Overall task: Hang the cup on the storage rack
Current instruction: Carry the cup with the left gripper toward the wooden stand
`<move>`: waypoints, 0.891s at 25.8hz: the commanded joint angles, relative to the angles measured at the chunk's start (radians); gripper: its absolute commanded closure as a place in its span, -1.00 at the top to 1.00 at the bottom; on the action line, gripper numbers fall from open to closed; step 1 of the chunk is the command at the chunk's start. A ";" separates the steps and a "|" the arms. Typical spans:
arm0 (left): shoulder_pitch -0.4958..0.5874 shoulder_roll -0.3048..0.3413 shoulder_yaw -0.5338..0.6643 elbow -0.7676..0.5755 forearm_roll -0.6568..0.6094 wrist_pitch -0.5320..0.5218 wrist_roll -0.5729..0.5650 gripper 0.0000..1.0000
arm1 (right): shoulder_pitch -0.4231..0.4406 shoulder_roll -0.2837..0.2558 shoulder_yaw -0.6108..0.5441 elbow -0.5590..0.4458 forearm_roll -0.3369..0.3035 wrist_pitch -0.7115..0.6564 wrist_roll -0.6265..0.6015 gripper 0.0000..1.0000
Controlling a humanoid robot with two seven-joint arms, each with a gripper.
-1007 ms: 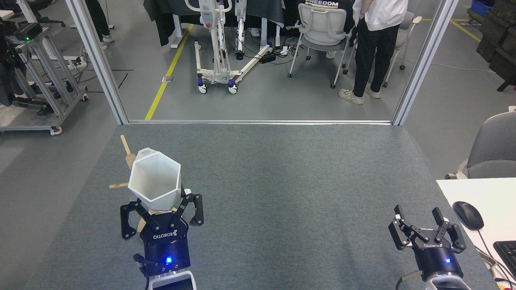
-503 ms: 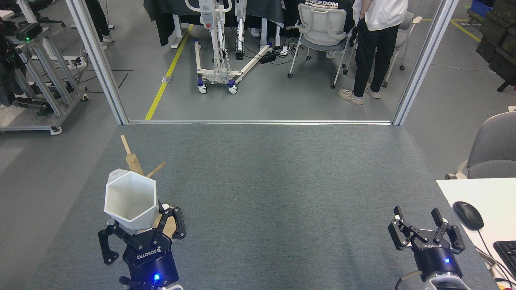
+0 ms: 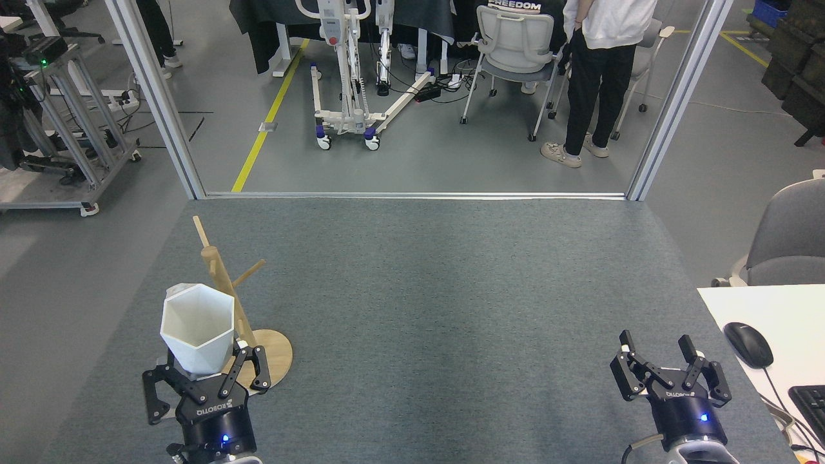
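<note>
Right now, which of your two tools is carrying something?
The left tool: the white cup sits between its fingers beside the rack. The right tool is open, empty.

- A robotics lab or workshop is suggested by the grey floor (image 3: 412, 161) marked with a yellow line (image 3: 267, 116).
- Aluminium frame posts (image 3: 155, 96) are seen bounding the carpeted tabletop (image 3: 438, 309).
- A wheeled lift stand (image 3: 348, 77), an equipment cart (image 3: 58, 122), office chairs (image 3: 515, 45) and a standing person (image 3: 596, 71) are seen beyond.
</note>
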 commanded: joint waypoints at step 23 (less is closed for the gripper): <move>-0.039 0.008 0.079 0.089 0.010 -0.035 -0.001 -0.73 | -0.003 0.005 0.000 0.000 0.000 0.002 0.000 0.99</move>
